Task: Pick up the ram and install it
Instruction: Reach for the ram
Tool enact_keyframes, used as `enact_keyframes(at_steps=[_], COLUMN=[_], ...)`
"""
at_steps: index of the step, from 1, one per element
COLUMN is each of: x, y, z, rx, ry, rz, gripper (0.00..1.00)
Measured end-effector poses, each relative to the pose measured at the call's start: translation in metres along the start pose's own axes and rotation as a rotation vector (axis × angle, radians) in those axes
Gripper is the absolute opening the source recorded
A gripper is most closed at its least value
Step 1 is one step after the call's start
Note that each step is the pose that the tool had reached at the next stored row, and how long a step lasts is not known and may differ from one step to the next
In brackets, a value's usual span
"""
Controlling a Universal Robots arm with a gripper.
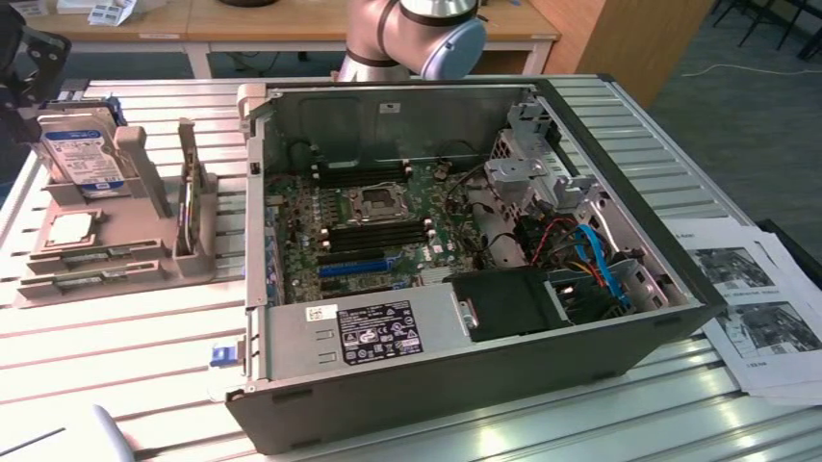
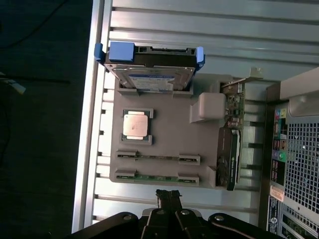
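- I count two ram sticks, both seated in the grey holder tray at the left of the exterior view. They are the inner ram stick and the outer ram stick.
- Each stick stands on edge in its own slot, so from the wrist camera I see only a long, thin green line with a grey clip at each end. The two run parallel and apart, neither touching the other.
- In the exterior view they show as two narrow strips on the tray's near steps, low at the frame's left. There the inner ram stick is at and the outer ram stick at.
- One gripper - its jaws sit narrow, tips nearly together, with nothing between them. In the wrist view it is just past the tray's edge on the outer stick's side, nearest that stick; I cannot tell its height above it.
- One robot arm at the top centre of the exterior view.
- One hard drive with blue end pieces, propped at the tray's far end.
- One square processor chip, lying flat between the drive and the sticks.
- One expansion card, upright along the tray's side nearest the case.
- One open computer case in the middle of the exterior view - one blue slot strip shows on its board.
- A few printed sheets at the right edge of the exterior view.
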State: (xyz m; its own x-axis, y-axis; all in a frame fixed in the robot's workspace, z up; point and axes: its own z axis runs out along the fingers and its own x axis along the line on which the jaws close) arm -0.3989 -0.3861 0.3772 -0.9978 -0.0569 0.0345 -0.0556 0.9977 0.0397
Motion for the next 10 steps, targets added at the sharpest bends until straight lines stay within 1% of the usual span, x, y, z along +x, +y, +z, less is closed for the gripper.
enact_keyframes(at_steps=[7,8,10], x=[0.000,0.000,0.000], y=[0.0099,0.0123,0.0139], z=[0.0027,0.0034,0.0039], rx=[0.0000,0.0001,0.0000], ry=[0.0000,0.0000,0.0000], rz=[-0.001,-0.002,-0.002], gripper=[0.10,0.10,0.10])
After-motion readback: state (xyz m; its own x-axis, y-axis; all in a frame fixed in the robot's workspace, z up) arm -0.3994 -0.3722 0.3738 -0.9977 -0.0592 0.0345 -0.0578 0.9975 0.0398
